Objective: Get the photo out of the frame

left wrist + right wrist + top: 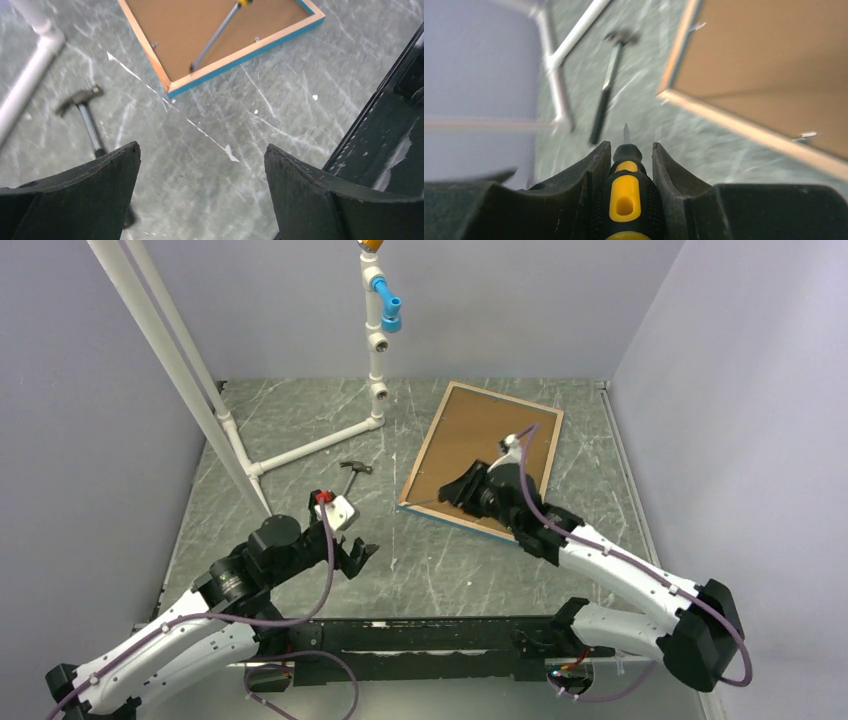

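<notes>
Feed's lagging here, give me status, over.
Left fingers open, empty. Right fingers shut on screwdriver. Frame face down, backing board on, photo unseen. Hammer clear of frame.

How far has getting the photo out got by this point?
Done: the frame lies face down, backing board up. In hand: the right gripper holds a screwdriver over the board; the left gripper is open, empty. Left: the tabs look still in place, the board is in, no photo shows.
</notes>
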